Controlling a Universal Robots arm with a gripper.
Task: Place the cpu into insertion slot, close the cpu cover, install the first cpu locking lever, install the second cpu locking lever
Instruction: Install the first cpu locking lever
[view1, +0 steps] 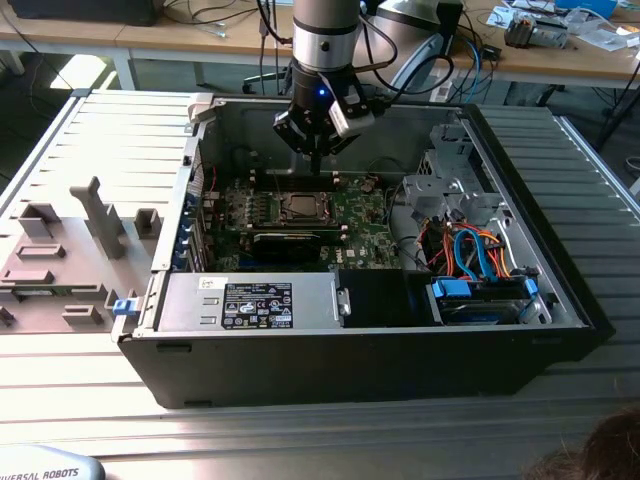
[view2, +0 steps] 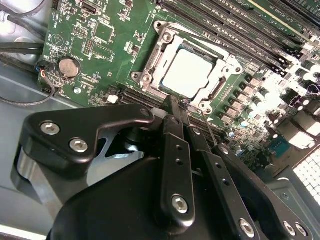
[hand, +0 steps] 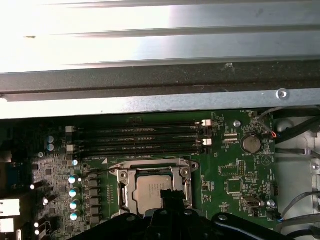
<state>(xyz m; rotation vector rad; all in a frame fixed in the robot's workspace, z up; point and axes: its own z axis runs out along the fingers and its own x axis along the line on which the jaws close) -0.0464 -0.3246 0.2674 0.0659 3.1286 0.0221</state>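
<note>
My gripper (view1: 316, 158) hangs inside the open computer case (view1: 560, 290), above the far edge of the green motherboard (view1: 360, 215), near the centre of the exterior view. My fingers (view2: 176, 150) press flat against each other with nothing between them, their tips hovering just beside one edge of the insertion slot (view2: 150, 80) in the second wrist view.

The cpu (view2: 189, 74) lies flat in the insertion slot, its pale metal top showing through the square window of the cpu cover (view2: 221, 64), which lies down over it. In the first wrist view the cpu (hand: 150, 192) sits at the lower centre of the frame, partly hidden by my fingers. In the exterior view the slot (view1: 297, 207) lies just below my gripper.

Elsewhere in the case: a silver power supply (view1: 250, 300) at the lower left, and a blue-edged drive bay (view1: 480, 295) with orange and blue cables (view1: 470, 250) at the lower right. Dark memory slots (hand: 140, 137) run beside the socket, and a coin battery (hand: 250, 144) sits on the board.
</note>
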